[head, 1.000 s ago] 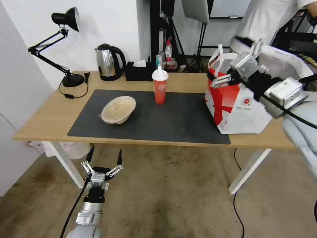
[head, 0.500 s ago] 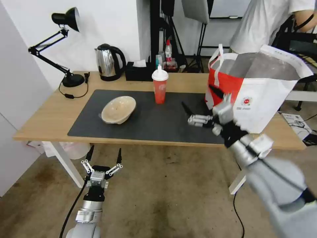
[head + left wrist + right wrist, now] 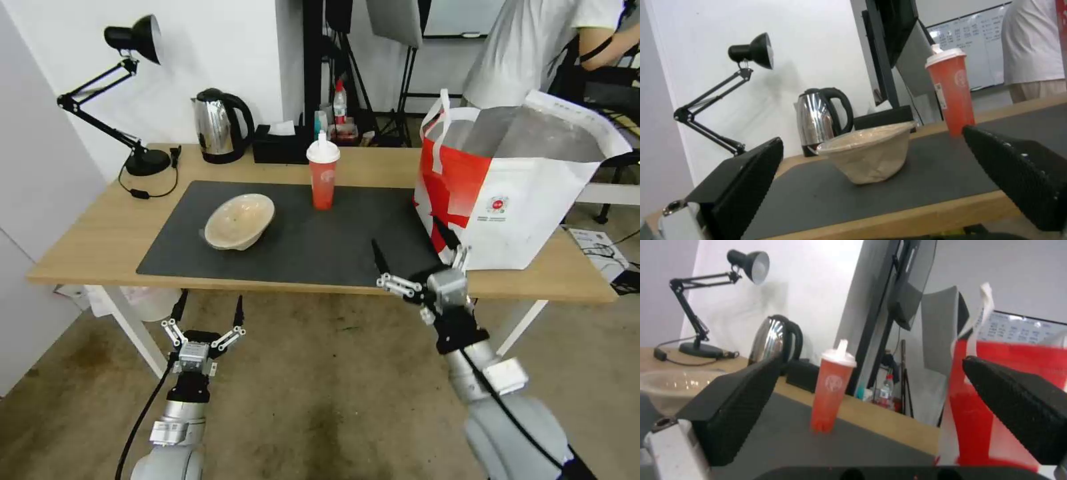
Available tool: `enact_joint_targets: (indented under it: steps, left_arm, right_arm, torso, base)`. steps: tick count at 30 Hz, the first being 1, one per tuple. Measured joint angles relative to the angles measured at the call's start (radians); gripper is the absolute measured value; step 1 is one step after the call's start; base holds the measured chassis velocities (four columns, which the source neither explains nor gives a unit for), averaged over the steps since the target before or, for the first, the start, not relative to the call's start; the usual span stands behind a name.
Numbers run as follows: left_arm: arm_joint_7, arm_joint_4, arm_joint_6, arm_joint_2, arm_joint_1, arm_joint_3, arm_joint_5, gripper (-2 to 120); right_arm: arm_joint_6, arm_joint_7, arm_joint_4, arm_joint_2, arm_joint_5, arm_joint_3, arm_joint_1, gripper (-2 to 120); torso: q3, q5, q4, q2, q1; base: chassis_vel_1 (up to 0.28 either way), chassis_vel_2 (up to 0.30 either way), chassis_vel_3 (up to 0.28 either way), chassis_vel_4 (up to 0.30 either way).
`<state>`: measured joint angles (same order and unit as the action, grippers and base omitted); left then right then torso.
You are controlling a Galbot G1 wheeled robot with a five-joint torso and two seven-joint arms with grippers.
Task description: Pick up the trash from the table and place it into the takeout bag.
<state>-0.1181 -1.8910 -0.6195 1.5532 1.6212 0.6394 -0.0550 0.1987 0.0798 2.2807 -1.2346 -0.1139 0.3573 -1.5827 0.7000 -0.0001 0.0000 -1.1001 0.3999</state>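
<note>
On the table (image 3: 93,247), a beige shallow bowl (image 3: 240,220) lies tilted on the dark mat (image 3: 347,240), and a red cup with a white lid (image 3: 323,177) stands upright behind it. The white-and-red takeout bag (image 3: 520,213) stands open at the table's right end. My right gripper (image 3: 407,235) is open and empty at the table's front edge, just left of the bag. Through it the right wrist view looks at the cup (image 3: 831,390) and the bag (image 3: 996,400). My left gripper (image 3: 211,300) is held open in front of the front edge, facing the bowl (image 3: 871,150).
A steel kettle (image 3: 223,123), a black tissue box (image 3: 280,143) and a black desk lamp (image 3: 133,93) with its cable stand along the table's back edge. A person in a white shirt (image 3: 533,47) stands behind the bag. White table legs (image 3: 133,327) flank my arms.
My right arm has swung down from over the bag's mouth to the table's front edge, its gripper open and empty. The left arm has barely moved.
</note>
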Motion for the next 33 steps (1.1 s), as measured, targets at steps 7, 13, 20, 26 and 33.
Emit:
enact_joint_targets:
  steps: [7, 13, 20, 26, 33]
  left_arm:
    - [0.000, -0.002, 0.002, 0.002, -0.006, 0.000, 0.002, 100]
    - [0.000, -0.003, 0.003, -0.004, -0.006, 0.005, 0.009, 100]
    - [-0.001, -0.005, 0.005, -0.007, -0.012, 0.005, 0.024, 100]
    - [-0.001, -0.005, 0.005, -0.010, -0.013, 0.005, 0.026, 100]
    - [-0.002, -0.001, 0.005, -0.012, -0.016, 0.005, 0.026, 100]
  right_arm:
    - [0.098, 0.029, -0.060, -0.046, -0.041, 0.006, -0.038, 100]
    - [0.154, 0.046, -0.091, -0.075, -0.063, 0.011, -0.059, 100]
    - [0.226, 0.068, -0.133, -0.097, -0.095, 0.017, -0.073, 100]
    - [0.273, 0.096, -0.159, -0.097, -0.111, 0.026, -0.087, 100]
    - [0.280, 0.102, -0.165, -0.108, -0.112, 0.032, -0.095, 100]
  torso:
    - [0.000, 0.0000, 0.0001, 0.000, 0.000]
    - [0.000, 0.0000, 0.0000, 0.000, 0.000]
    - [0.000, 0.0000, 0.0000, 0.000, 0.000]
    - [0.000, 0.0000, 0.0000, 0.000, 0.000]
    - [0.000, 0.0001, 0.0000, 0.000, 0.000]
  base:
    - [0.000, 0.000, 0.000, 0.000]
    - [0.000, 0.000, 0.000, 0.000]
    - [0.000, 0.000, 0.000, 0.000]
    - [0.000, 0.000, 0.000, 0.000]
    - [0.000, 0.000, 0.000, 0.000]
